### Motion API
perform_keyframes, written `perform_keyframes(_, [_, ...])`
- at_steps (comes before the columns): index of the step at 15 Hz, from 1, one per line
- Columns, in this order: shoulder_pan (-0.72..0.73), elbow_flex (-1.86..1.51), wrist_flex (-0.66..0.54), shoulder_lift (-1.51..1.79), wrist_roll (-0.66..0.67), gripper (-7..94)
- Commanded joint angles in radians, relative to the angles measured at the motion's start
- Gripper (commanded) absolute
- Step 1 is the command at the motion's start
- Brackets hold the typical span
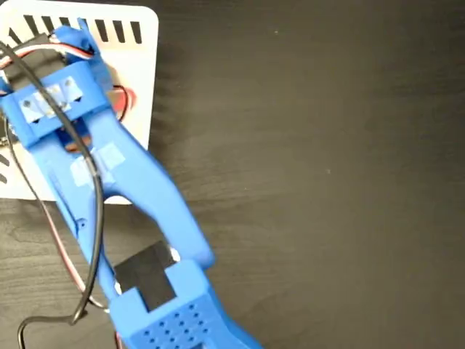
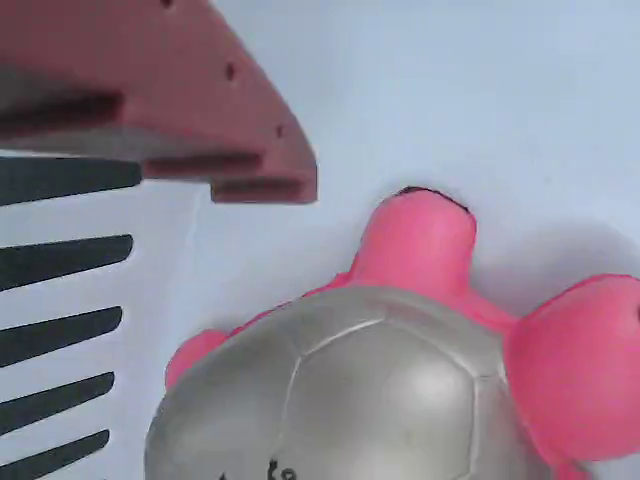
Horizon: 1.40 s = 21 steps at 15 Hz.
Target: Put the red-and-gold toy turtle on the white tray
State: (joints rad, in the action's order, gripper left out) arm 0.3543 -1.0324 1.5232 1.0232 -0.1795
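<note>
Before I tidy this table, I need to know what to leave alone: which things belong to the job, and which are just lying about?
Belonging to the job:
- red-and-gold toy turtle, resting on the tray
- white tray
- blue arm

Just lying about:
- nothing loose; only the arm's black cable on the dark table

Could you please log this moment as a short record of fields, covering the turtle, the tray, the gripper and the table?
turtle: red-and-gold toy turtle lies on the tray, shell up, wrist view
tray: white tray, black stripes along its edge, top left of the fixed view
gripper: over the tray; one finger shows, clear of the turtle; open or shut cannot be told
arm: blue arm reaches over the tray
table: dark table
</note>
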Motion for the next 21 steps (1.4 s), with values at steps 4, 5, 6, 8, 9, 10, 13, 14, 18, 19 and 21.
perform_keyframes(4, [-0.017,0.003,0.015,0.210,0.026,42])
perform_keyframes(5, [-0.020,0.003,0.014,0.244,0.031,32])
perform_keyframes(6, [-0.023,0.003,0.014,0.275,0.038,25])
perform_keyframes(8, [-0.035,-0.034,-0.009,0.365,0.064,6])
perform_keyframes(9, [-0.044,-0.109,-0.046,0.443,0.081,0])
perform_keyframes(10, [-0.058,-0.210,-0.100,0.535,0.092,0])
perform_keyframes(13, [-0.138,-0.548,-0.245,0.862,0.110,0])
perform_keyframes(14, [-0.176,-0.670,-0.296,0.973,0.126,0])
perform_keyframes(18, [-0.301,-1.100,-0.374,1.353,0.141,0])
perform_keyframes(19, [-0.322,-1.204,-0.391,1.428,0.133,0])
perform_keyframes(21, [-0.344,-1.427,-0.436,1.580,0.132,0])
